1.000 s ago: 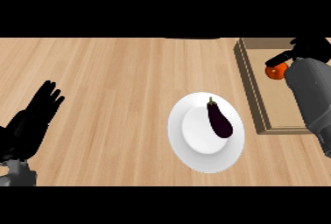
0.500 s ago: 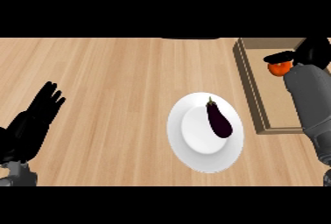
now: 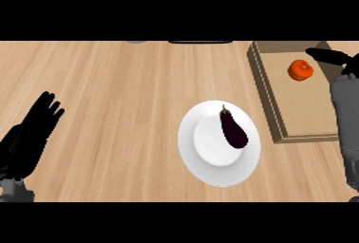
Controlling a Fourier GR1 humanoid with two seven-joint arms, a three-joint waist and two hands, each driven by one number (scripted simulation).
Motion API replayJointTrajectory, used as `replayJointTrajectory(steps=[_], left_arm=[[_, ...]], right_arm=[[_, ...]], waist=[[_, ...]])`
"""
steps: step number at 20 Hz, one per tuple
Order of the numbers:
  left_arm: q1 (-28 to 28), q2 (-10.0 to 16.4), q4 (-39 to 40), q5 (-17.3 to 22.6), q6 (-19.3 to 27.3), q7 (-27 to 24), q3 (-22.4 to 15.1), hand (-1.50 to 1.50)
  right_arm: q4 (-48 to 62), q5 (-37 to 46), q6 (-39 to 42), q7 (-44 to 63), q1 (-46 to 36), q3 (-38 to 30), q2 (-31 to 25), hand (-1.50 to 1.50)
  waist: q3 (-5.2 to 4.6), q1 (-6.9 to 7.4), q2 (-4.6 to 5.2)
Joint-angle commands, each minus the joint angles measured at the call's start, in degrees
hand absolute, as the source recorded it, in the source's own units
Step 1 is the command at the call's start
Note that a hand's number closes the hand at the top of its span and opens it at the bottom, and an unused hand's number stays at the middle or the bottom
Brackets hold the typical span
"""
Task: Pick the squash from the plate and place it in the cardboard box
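Wooden counter [image 3: 126,95]: squash [image 3: 300,70] (orange, round) in box [image 3: 269,97].

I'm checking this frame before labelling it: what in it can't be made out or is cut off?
Head view:
1. Right hand: cut by the right edge; open or shut unclear.
2. Brown cardboard box: its right side hidden behind the grey right forearm.
3. Small orange-red round thing in the box: too small to identify.
4. Dark flat object at the top: cut off by the edge.
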Motion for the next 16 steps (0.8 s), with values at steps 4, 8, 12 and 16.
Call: replayJointTrajectory(steps=[4,8,12,16], left_arm=[[3.42,0.42,-2.23,0.48,-1.27,-0.90,0.92,0.00],[2.85,-0.25,-1.94,-0.01,-0.26,-0.36,0.88,0.00],[0.64,-1.55,1.00,-1.94,0.22,-2.51,-0.69,0.00],[-0.65,-0.35,2.15,-1.98,-0.64,-1.61,-0.47,0.00]], right_arm=[[-21.00,-9.90,7.92,0.07,12.74,-0.87,0.76,-1.50],[-35.45,-9.37,14.34,6.89,21.93,3.59,3.42,-1.50],[-43.49,-16.12,18.09,4.07,29.36,2.17,1.01,-1.50],[-46.26,-19.46,20.29,3.05,34.55,1.46,-0.76,-1.50]], waist=[[-0.06,-0.98,-0.42],[-0.09,-0.71,-0.25],[-0.04,-0.18,0.08],[-0.02,0.10,0.18]])
